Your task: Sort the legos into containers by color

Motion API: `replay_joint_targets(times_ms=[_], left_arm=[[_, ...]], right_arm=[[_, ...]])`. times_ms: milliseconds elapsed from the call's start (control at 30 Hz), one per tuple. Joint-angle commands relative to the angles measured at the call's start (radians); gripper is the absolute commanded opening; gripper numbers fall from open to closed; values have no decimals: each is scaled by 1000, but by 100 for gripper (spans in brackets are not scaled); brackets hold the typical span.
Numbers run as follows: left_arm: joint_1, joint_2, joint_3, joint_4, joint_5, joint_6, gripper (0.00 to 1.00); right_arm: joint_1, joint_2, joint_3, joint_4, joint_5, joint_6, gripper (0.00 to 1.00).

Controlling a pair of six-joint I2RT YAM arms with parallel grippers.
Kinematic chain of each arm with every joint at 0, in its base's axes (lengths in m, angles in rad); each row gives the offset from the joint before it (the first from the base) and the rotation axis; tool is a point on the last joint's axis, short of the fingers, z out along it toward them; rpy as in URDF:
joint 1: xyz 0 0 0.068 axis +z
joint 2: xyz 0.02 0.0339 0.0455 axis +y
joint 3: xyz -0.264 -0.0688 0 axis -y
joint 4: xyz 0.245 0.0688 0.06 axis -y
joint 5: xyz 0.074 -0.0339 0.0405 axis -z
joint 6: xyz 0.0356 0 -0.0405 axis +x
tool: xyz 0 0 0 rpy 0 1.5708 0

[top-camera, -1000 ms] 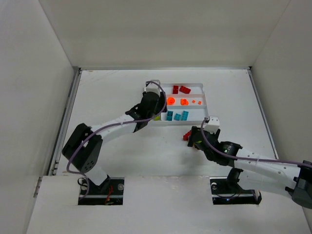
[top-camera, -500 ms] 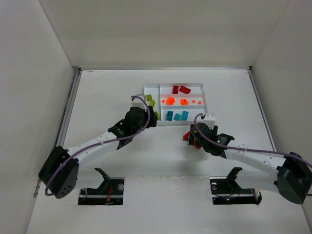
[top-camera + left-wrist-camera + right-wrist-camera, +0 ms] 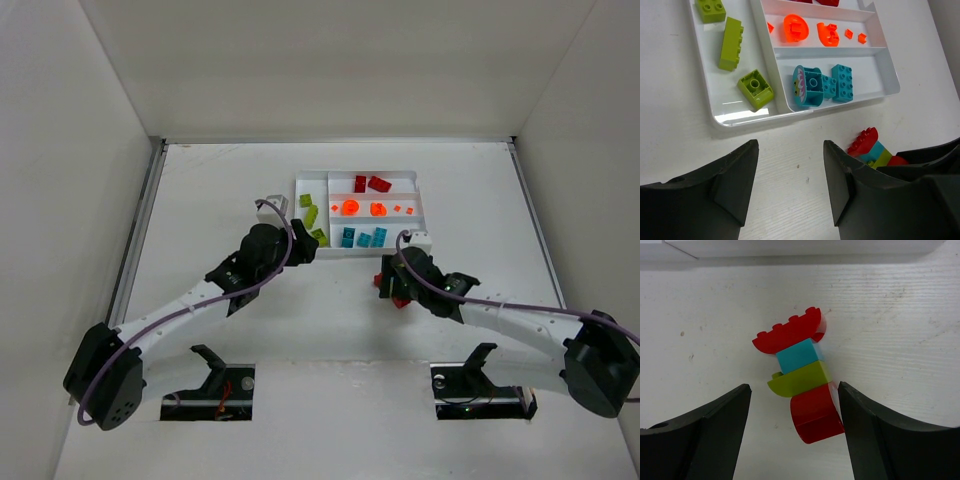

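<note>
Pickup is the step in hand, we judge. Our right end effector (image 3: 794, 390) stands released, jaws either side of a joined stack of red, teal and lime plastic bricks (image 3: 800, 372). The stack lies on the white desk (image 3: 900, 315), just beside the white compartmented plastic tray (image 3: 765, 118), toward the desk's near edge. Our left end effector (image 3: 790, 147) hangs released, empty. Next we must clench, lift and separate the colours.

Robotics lab cell. White table (image 3: 230, 180) walled by bare panels (image 3: 330, 60) at 9, 12, 3 o'clock. Arm mounts (image 3: 215, 385) bolted at 6.
</note>
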Motion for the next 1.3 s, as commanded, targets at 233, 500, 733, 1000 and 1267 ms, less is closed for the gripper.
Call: replay_joint_targets(times_ms=[233,500,733,1000,1267], left_arm=[[8,-19,-18,21,18,-21,51],[5,-49,16,-42,79,-111,51],[7,-114,-26,-68,151,-210,60],[-38,-157,-90,-7,191,-303,65],[-58,-224,-133,44,199,-352,69]], right_arm=[[86,16,40,-98,77,64,76],[98,89,67,-139,131,95,57],[121,67,71,-98,192,86,22],[196,-7,73,108,105,-81,21],[198,38,86,351,-22,-212,21]])
